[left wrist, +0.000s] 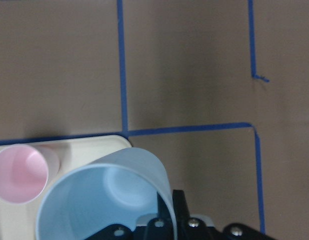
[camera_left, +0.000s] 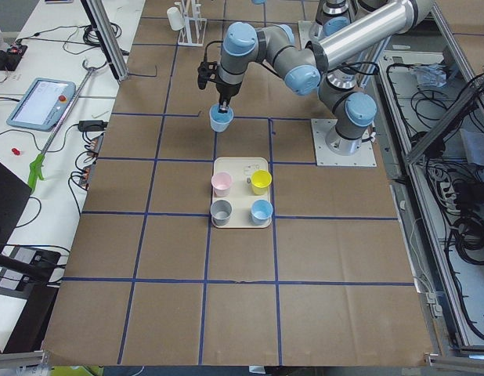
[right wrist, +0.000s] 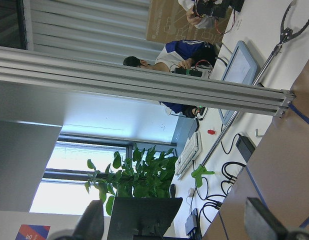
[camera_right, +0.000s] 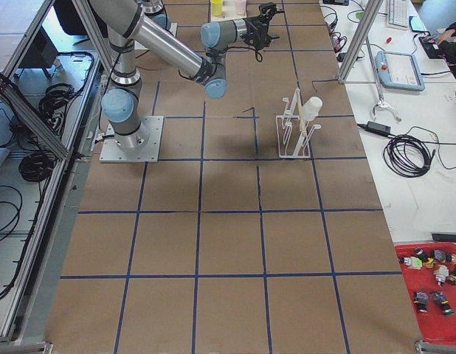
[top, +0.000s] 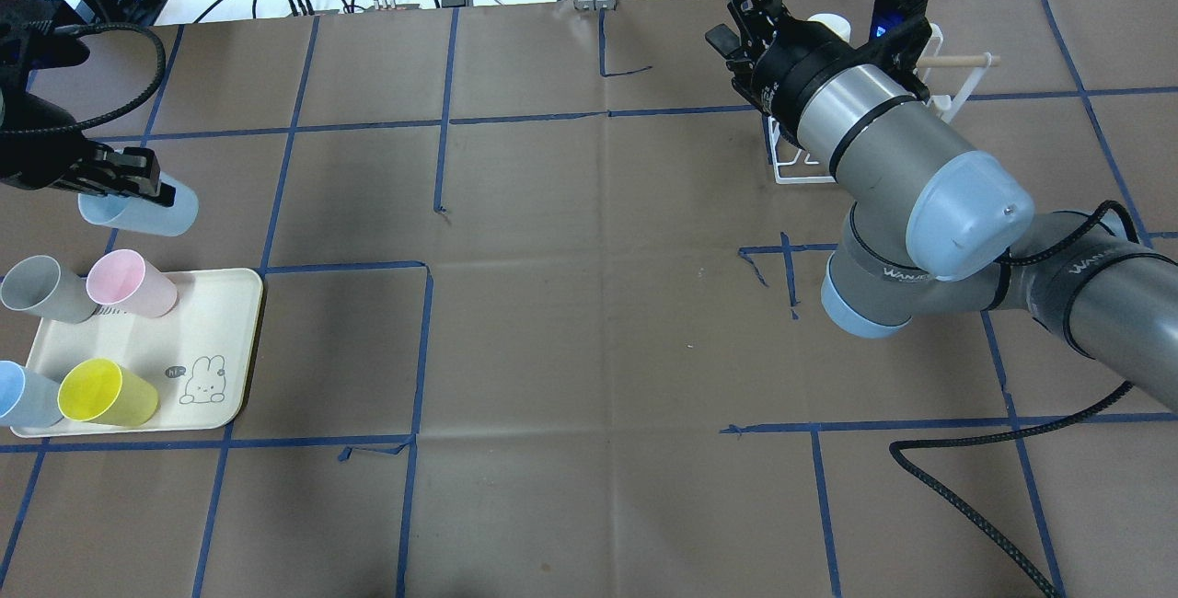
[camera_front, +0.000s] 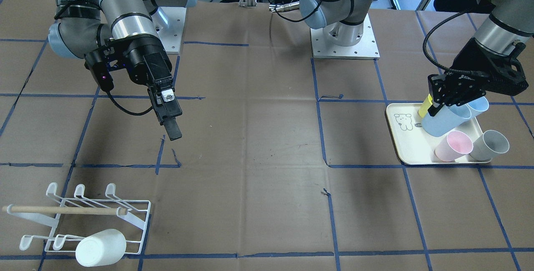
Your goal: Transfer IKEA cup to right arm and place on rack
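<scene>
My left gripper [top: 129,189] is shut on the rim of a light blue cup [top: 143,210] and holds it tilted in the air just beyond the cream tray [top: 225,322]. The cup's open mouth shows at the lower left of the left wrist view [left wrist: 102,200]. In the front view the cup [camera_front: 444,121] hangs over the tray [camera_front: 406,148]. My right gripper [camera_front: 169,116] is open and empty, raised far from the cup; its two fingertips stand wide apart in the right wrist view [right wrist: 177,227]. The white wire rack [camera_front: 125,214] with a wooden dowel bears one white cup [camera_front: 101,247].
Pink [top: 129,282], grey [top: 41,289], yellow [top: 106,393] and another blue cup [top: 23,396] lie on the tray. In the overhead view my right arm hides most of the rack [top: 957,97]. Blue tape lines mark the brown table.
</scene>
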Available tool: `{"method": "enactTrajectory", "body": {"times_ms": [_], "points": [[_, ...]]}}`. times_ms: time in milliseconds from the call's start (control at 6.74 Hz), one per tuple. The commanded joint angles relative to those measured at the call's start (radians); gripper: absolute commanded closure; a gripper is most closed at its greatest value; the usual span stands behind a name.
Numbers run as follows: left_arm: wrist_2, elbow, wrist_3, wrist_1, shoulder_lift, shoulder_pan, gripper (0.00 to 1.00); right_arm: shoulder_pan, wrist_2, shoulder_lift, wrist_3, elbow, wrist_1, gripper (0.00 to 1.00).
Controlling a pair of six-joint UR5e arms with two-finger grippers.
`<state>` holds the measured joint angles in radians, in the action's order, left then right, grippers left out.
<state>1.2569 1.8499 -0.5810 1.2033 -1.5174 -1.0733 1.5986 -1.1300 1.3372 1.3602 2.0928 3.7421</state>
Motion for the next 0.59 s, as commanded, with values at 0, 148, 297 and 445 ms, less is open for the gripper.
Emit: {"method": "enactTrajectory", "body": {"times_ms": [0,148,297,445], "points": [[-0.333,0.008,-0.056,-0.149,-0.062,-0.005,1.0,0.0,-0.002,-0.009,-0.004,0.0,-0.002,0.0],[-0.466,0.012,-0.125,-0.215,-0.091,-0.014,1.0,0.0,-0.004,-0.009,-0.004,0.0,-0.001,0.0],[-0.598,0.02,-0.248,-0.229,-0.118,-0.016,1.0,0.0,-0.004,-0.009,-0.004,0.0,-0.001,0.0],[-0.728,0.04,-0.361,-0.229,-0.134,-0.033,1.0,0.0,-0.004,-0.009,-0.004,0.0,-0.001,0.0]]}}
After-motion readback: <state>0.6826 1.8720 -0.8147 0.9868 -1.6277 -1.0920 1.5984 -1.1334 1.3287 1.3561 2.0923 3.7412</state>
